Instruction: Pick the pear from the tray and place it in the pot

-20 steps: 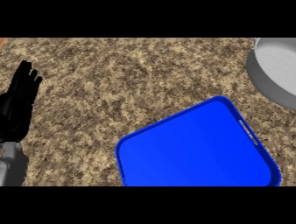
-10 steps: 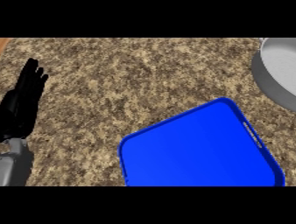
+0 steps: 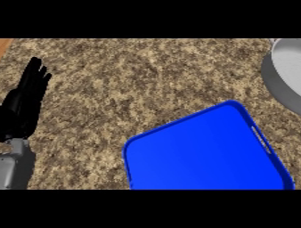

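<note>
– Pear in sight on your end? I find none on my screen.
– None here either. The tray fills the lower middle and right of the frame, and every part of it I see is bare blue. Its near end runs off the lower edge, so the pear may lie there or be out of frame altogether. I cannot tell which.
– And the pot?
– The pot sits at the upper right, partly cut by the right edge, apart from the tray's far corner. What I see of its inside is plain grey, with nothing in it.
– Hands?
– My left hand shows at the left edge over the counter. It is resting, fingers straight and pointing up the frame, holding nothing. The right hand is out of view, so I say nothing of its fingers.
– Which step are we on, then?
– I judge it near the end. As far as this view lets me say, the pick is most likely made.
– Next move?
– I carry the pear toward the upper right, over the pot's wall, and only there let go.
</note>
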Robot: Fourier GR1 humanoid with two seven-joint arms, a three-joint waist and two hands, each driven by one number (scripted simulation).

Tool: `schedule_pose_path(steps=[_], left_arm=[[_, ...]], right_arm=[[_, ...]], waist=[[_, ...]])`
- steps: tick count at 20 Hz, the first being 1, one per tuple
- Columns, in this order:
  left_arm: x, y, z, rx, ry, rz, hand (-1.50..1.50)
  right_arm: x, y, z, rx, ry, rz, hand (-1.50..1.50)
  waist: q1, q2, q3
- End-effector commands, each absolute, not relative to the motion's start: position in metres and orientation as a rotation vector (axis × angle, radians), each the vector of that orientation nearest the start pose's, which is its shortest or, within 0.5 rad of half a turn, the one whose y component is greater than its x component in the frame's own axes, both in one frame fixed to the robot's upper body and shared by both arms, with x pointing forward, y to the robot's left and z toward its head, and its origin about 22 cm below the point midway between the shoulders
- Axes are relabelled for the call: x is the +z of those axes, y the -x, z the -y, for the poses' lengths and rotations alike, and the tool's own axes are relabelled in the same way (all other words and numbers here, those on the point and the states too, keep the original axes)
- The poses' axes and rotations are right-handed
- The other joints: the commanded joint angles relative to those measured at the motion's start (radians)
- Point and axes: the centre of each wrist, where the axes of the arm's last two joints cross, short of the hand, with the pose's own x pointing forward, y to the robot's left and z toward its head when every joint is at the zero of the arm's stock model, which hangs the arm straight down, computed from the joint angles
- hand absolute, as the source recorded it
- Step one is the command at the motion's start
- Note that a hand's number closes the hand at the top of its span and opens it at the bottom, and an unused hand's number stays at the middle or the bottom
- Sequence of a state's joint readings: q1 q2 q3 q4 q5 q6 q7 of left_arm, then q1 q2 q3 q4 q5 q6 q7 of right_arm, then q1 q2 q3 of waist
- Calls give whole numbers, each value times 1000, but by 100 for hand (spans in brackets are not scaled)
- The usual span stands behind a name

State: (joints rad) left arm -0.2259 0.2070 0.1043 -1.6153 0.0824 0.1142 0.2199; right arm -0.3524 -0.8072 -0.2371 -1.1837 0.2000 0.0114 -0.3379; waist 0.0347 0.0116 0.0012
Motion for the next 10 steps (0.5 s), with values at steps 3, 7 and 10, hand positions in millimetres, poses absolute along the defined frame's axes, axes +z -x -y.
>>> schedule_pose_path(steps=[3, 7, 10], left_arm=[[86, -299, -273, 46, -162, 1630, 0], [88, -286, -272, 23, -151, 1633, 0], [79, -299, -268, 53, -165, 1639, 0]], right_arm=[[138, -324, 482, 691, 1178, 1706, 150], [114, -341, 482, 744, 1136, 1654, 150], [102, -359, 466, 733, 1060, 1635, 150]], waist=[[23, 10, 2], [23, 3, 2], [12, 5, 1]])
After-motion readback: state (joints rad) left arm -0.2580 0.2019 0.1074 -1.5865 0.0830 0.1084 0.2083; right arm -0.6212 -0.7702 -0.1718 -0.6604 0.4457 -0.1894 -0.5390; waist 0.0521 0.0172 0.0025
